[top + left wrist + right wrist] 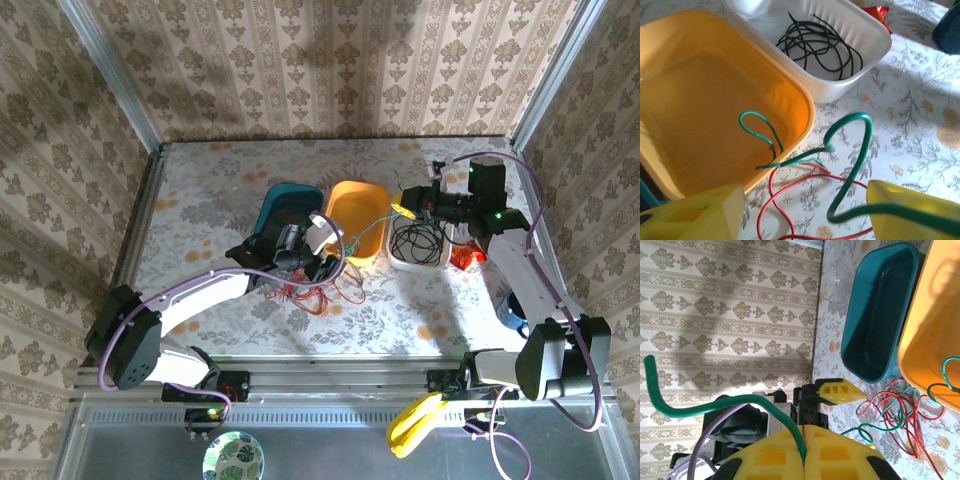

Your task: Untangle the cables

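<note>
Overhead, the left hand (325, 255) is hovering mid-frame over red and green cables (322, 288) on the surface (200, 200); the right hand (405, 208) is sitting at upper right. Left wrist: fingers (700, 217) are standing spread, a green cable (852, 165) looping between them (black cable (820, 47) lying in a white tub (875, 40)). Right wrist: the right hand is pinching the green cable tight.
</note>
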`<state>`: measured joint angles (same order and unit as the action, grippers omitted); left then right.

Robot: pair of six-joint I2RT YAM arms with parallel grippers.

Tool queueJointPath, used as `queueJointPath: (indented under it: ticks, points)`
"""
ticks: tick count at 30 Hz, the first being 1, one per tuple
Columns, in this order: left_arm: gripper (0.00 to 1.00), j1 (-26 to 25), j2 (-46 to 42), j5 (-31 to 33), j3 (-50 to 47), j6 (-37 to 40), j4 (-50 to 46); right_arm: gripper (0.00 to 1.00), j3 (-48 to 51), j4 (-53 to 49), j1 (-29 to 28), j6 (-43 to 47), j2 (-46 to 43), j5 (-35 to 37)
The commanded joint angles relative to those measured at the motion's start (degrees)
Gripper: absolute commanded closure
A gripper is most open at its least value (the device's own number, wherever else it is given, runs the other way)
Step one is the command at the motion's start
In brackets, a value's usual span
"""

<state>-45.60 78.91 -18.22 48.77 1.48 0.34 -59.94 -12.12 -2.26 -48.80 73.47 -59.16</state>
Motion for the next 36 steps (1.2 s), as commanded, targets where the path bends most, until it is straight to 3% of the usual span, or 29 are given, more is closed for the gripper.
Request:
queueJointPath:
  ticks: [1, 4, 13, 16, 24, 31, 36]
  points:
    - [0.34, 0.4, 0.2, -1.8, 0.9, -2.3, 3.4, 0.95, -0.7, -0.3, -0.6, 0.0, 0.6, -0.3]
    - [0.4, 0.0, 1.1, -2.3, 1.9, -2.7, 4.7, 0.95, -0.7, -0.2, -1.4, -0.2, 0.8, 0.5]
    - [0.88, -1.6, 3.6, -1.2, 5.1, -6.1, 10.3, 0.94, 0.6, 1.9, -5.2, -1.0, 3.6, 4.0]
    - [0.98, -1.6, 3.7, -0.9, 5.4, -8.3, 13.4, 0.94, 1.1, 1.6, -6.3, -0.2, 4.9, 6.7]
    - [1.0, -1.4, 6.0, -5.4, 6.6, -16.6, 22.8, 0.93, 2.3, 3.6, -8.0, 0.0, 9.7, 16.5]
    - [1.0, -1.2, 9.3, -7.0, 7.9, -19.8, 27.1, 0.92, 0.6, 4.5, -12.1, 0.9, 13.4, 17.1]
    - [1.0, 0.5, 10.0, -6.1, 7.2, -23.3, 32.4, 0.91, -1.8, -0.5, -12.4, 4.5, 14.9, 19.2]
